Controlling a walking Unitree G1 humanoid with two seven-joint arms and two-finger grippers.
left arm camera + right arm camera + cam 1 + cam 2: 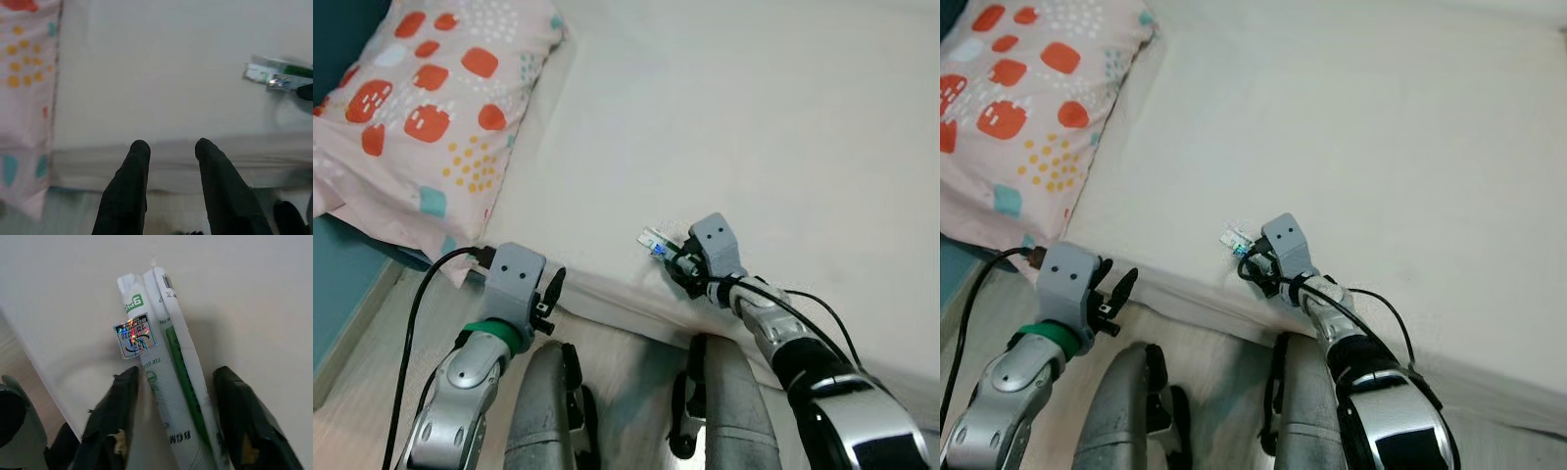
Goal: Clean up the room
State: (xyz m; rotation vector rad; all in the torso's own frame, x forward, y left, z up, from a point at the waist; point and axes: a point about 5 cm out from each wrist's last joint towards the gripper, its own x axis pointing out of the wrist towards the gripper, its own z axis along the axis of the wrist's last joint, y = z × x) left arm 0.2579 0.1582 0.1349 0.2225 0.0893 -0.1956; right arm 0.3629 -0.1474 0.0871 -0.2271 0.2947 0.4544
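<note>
1. The right gripper (173,423) was lowered onto the white bed sheet (754,127) near its front edge, fingers apart and straddling a narrow white plastic packet with green print and a shiny holographic sticker (161,377); no squeeze on it was evident.
2. The packet lay flat on the sheet, just inside the bed's edge, between the two black fingers.
3. The left gripper (171,161) hovered off the bed's edge over the pale wood floor (372,372), fingers parted and holding nothing.
4. A pink pillow with red, orange and teal spots (421,108) rested at the bed's left end.
5. Judged progress: early. The packet was not yet lifted, and closing, raising and disposal all appeared to remain.
6. The right wrist view resolved the packet's lettering and sticker, which the head views reduced to a small pale sliver. The head views alone related both arms to the pillow.
</note>
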